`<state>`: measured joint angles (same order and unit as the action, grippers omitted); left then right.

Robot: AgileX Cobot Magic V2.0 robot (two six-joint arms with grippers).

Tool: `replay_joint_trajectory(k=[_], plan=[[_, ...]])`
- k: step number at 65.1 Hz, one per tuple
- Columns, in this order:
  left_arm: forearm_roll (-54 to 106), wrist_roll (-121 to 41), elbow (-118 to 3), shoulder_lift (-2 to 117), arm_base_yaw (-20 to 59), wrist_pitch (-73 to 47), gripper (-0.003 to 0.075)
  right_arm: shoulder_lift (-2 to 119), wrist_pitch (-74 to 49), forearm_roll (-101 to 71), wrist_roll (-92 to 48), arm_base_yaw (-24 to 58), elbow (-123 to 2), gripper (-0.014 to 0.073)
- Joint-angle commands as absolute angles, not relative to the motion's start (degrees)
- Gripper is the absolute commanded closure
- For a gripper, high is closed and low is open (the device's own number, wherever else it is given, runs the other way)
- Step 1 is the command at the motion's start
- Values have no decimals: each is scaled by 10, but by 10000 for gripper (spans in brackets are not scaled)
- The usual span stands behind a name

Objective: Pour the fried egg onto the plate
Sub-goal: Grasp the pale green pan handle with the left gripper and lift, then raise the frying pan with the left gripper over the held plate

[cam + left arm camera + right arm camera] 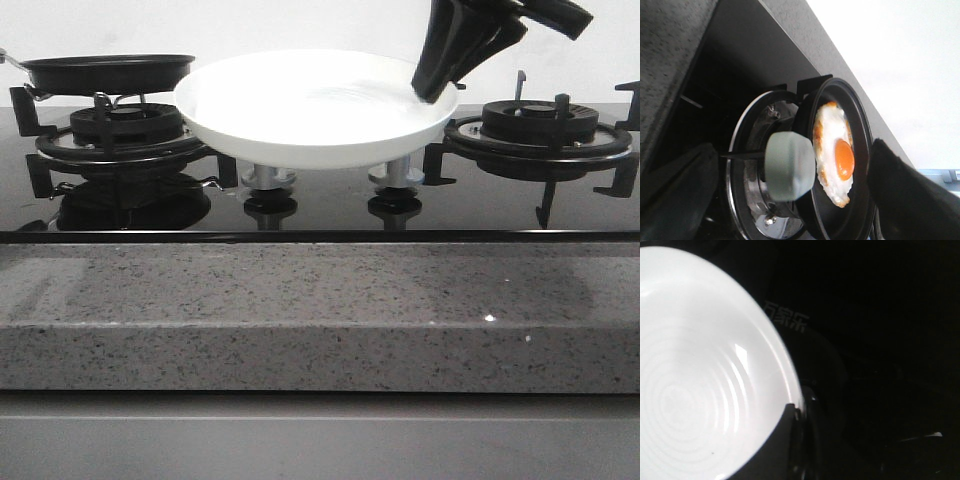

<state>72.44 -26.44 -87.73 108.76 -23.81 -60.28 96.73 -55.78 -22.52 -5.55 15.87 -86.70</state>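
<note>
The fried egg (832, 150), white with an orange yolk, lies in the black frying pan (860, 120) that sits on the left burner (120, 130). The pan's pale grey handle end (790, 165) lies between the spread fingers (675, 195) of my left gripper (790, 150), which is open and not touching it. This gripper is out of the front view. The white plate (300, 110) hangs tilted toward the front camera above the middle of the hob, just right of the pan (110, 70). My right gripper (432, 85) is shut on its right rim, one finger (785, 440) over the plate's inside (700, 365).
The black glass hob has a second burner (540, 125) with raised pan supports on the right. Two control knobs (268, 180) stand under the plate. A speckled stone counter edge (320, 310) runs along the front.
</note>
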Motion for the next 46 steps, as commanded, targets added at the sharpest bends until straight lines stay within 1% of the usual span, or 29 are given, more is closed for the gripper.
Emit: replay_joint_trajectory(k=[1,16,23,37,46], plan=[[769,-267,-902,1070,-226,-619,122,937,-535,-238,-61,159,-882,660],[783,-267,-903,1087,-225,-633,128,937,-535,-238,-61,159,-882,660],[810,-266,-903,1093,-225,-643,170,937,-535,-238,-61,159,-882,660],[832,-262,-903,1098,-225,-658,349,937,-534,-238,-61,159,-882,660],[838,-262,-903,1101,-225,-658,445,937,-534,-238,-61,159,-882,660]])
